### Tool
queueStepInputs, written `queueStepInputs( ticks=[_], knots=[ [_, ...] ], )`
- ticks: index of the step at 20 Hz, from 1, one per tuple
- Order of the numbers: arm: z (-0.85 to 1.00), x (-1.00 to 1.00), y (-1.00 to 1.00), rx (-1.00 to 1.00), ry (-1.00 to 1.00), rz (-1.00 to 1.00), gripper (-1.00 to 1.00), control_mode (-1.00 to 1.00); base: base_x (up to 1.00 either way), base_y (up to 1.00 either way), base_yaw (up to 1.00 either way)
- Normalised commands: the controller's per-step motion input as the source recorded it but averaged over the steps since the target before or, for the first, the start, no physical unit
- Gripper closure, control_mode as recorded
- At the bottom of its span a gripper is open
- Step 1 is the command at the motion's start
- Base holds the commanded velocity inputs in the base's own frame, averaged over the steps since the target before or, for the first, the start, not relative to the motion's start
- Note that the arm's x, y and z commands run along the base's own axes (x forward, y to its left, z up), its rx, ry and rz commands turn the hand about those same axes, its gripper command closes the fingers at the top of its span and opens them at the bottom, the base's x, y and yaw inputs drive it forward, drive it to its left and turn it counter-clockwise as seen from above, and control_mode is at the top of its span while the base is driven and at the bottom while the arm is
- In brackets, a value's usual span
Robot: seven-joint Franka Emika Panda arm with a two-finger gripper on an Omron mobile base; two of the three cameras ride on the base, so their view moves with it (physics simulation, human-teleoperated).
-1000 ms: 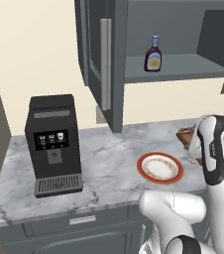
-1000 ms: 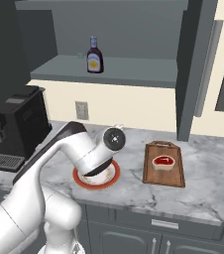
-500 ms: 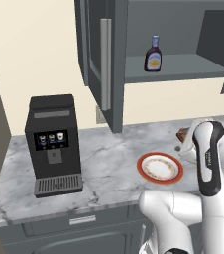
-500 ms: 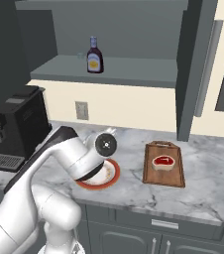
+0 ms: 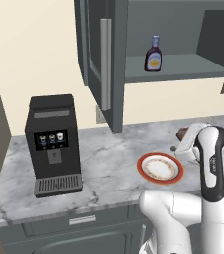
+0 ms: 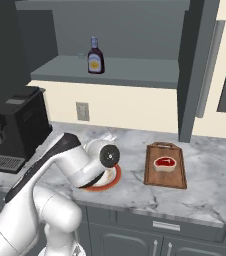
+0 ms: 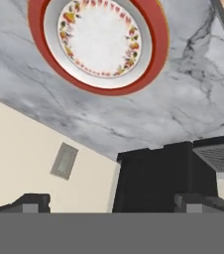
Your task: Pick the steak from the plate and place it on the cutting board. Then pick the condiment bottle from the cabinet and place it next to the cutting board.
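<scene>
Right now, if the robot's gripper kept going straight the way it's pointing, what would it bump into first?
Probably the black coffee machine. In the hand view the open gripper aims between the cream wall and that machine, with the empty plate off to one side. Depth is hard to judge, so it's a guess.

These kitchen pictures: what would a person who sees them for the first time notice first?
Probably the big white arm bent low over the marble counter, beside the red-rimmed plate, which lies bare. Next, the red steak on the wooden cutting board, to the right of the plate. Then the dark condiment bottle, standing upright and alone on the shelf of the open cabinet above.
</scene>
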Motion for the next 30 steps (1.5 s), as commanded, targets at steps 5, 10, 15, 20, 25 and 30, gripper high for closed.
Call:
queueStepInputs(
  ticks=[5, 10, 15, 20, 25, 30],
  knots=[
    [0.00, 0.00, 0.00, 0.16, 0.02, 0.00, -1.00, -1.00, 0.00, 0.00, 0.00],
    [0.07, 0.00, 0.00, 0.15, 0.01, 0.00, -1.00, -1.00, 0.00, 0.00, 0.00],
    [0.13, 0.00, 0.00, 0.15, 0.00, 0.00, -1.00, -1.00, 0.00, 0.00, 0.00],
    [0.18, -0.02, 0.00, 0.11, -0.03, 0.00, -1.00, -1.00, 0.00, 0.00, 0.00],
    [0.14, -0.05, 0.00, 0.01, -0.08, 0.00, -1.00, -1.00, 0.00, 0.00, 0.00],
    [0.19, -0.07, 0.00, 0.00, -0.08, 0.00, -1.00, -1.00, 0.00, 0.00, 0.00]
  ],
)
